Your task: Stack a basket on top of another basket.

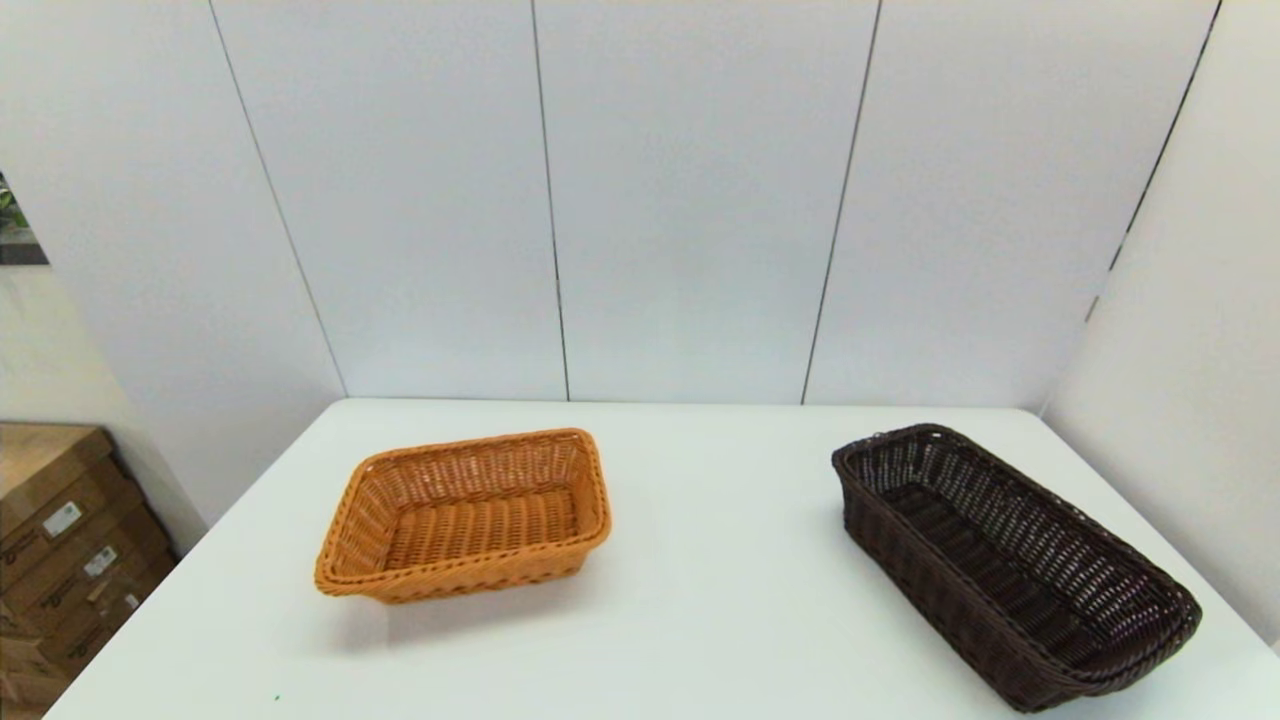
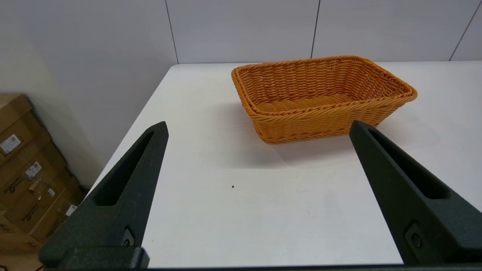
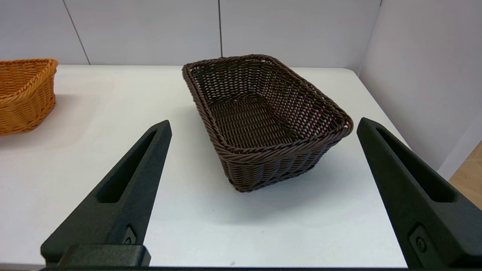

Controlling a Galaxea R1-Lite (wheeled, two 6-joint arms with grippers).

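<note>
Fingers first: both of our grippers stand spread wide and hold nothing, the left gripper (image 2: 258, 126) facing the orange basket and the right gripper (image 3: 263, 124) facing the dark one, each short of its basket and above bare tabletop (neither arm shows in the head view).

Largest is the one white table (image 1: 720, 600), backed by grey wall panels (image 1: 690, 200). On it we count two baskets, both upright and empty. The dark brown basket (image 1: 1010, 560) is the longer, lying on our right with one end near the table's front right corner. The orange basket (image 1: 470, 515) sits on our left, well apart from the dark one, with only open tabletop between them. Beyond the left edge, down on the floor, are stacked cardboard boxes (image 1: 60, 540). Smallest is one dark speck (image 2: 232, 186) on the table before the left gripper.
</note>
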